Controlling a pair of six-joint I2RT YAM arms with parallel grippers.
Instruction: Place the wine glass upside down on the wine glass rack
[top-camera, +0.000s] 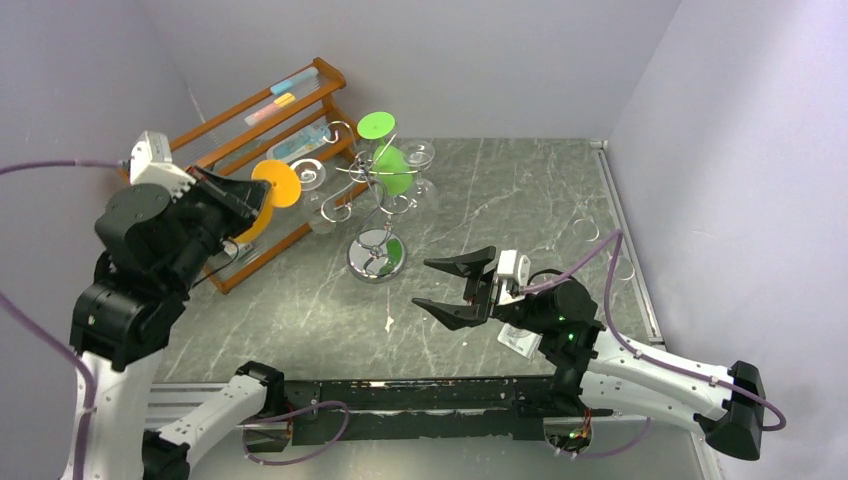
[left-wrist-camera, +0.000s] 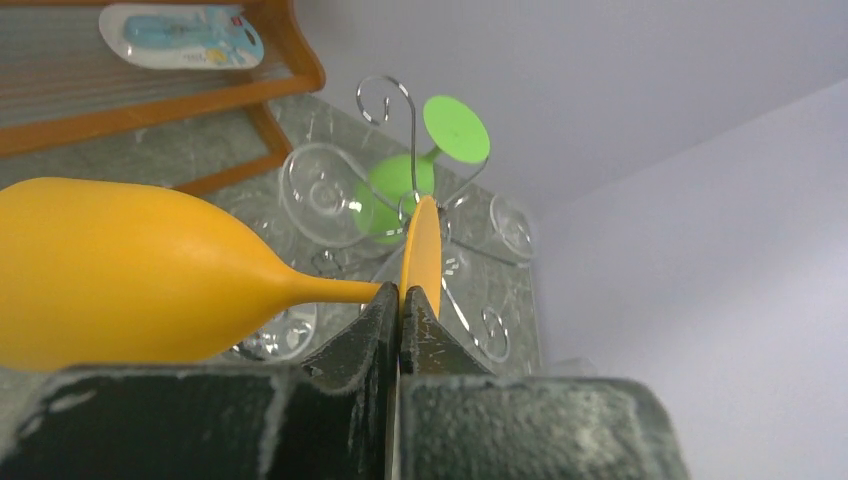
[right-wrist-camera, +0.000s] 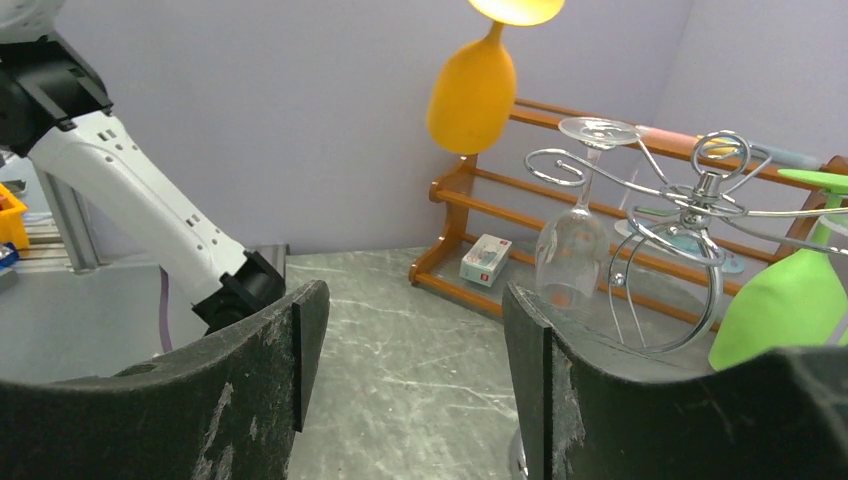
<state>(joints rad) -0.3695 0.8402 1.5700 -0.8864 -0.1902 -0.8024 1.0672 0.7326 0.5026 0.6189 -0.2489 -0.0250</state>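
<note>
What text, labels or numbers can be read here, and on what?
None legible in any view.
Blister pack on the wooden shelf rack: red label, too blurred to read.
Small white box on its lower shelf: red print, too small to read.
Orange wine glass, wine glass rack: no markings visible.

One orange glass (top-camera: 277, 183), one green glass (top-camera: 397, 168).

Before me on the grey marbled desk (top-camera: 520, 200): a slanted brown wooden shelf rack (top-camera: 222, 120) holding a small white box (right-wrist-camera: 482, 258) and a blue blister pack (left-wrist-camera: 185, 35); near it, an inverted green plastic wine glass (top-camera: 392, 165) and a clear wine glass (right-wrist-camera: 572, 245).
</note>
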